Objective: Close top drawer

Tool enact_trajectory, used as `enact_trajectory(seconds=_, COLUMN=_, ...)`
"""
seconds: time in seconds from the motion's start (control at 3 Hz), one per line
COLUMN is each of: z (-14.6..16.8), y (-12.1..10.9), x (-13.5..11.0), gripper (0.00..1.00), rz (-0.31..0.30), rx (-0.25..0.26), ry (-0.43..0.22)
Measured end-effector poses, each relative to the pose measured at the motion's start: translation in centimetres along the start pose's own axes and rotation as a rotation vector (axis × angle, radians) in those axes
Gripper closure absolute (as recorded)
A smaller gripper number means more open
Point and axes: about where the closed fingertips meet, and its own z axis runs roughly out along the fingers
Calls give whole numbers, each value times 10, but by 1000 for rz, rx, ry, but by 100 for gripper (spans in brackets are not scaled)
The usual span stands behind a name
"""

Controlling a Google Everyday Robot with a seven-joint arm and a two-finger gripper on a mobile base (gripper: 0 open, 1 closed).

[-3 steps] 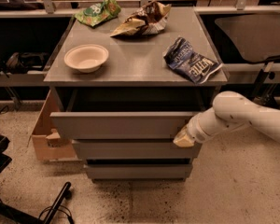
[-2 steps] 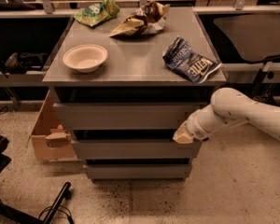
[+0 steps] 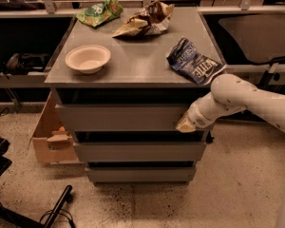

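Top drawer (image 3: 118, 117): uppermost of three grey fronts under the cabinet top (image 3: 133, 72). A dark band shows between its upper edge and the top, but I judge it fully home.
Gripper (image 3: 186, 123): at the drawer front's right end, tip against the panel, arm reaching in from the right.
Gripper opening: shut. The tip reads as one pale wedge.
Step in hand: the last of the push, all of the travel looks done.
How to do it well: press straight back along the runners. Contact sits far off centre, so the box may skew and bind; a steady, slow push suits this better than a shove.
Watch: the tip sliding off the right edge of the panel.
On top: a bowl (image 3: 88, 58) and a blue chip bag (image 3: 194, 61) overhanging the front right corner, where a jolt could tip the bag off.
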Motion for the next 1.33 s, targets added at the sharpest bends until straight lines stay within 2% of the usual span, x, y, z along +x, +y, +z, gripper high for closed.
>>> enact_trajectory(seconds=0.33, z=2, y=2, x=-1, gripper=100, rz=-4, rx=-4, ry=2)
enact_trajectory(seconds=0.67, z=-8, y=33, x=-5, gripper=100, rz=-43, rx=-16, ry=-23)
enact_trajectory(seconds=1.0, z=-58, y=118, x=-7, gripper=100, rz=-163, rx=-58, ry=9)
enact_trajectory(seconds=1.33, z=-112, y=157, x=1, gripper=100, rz=-233, rx=-82, ry=108)
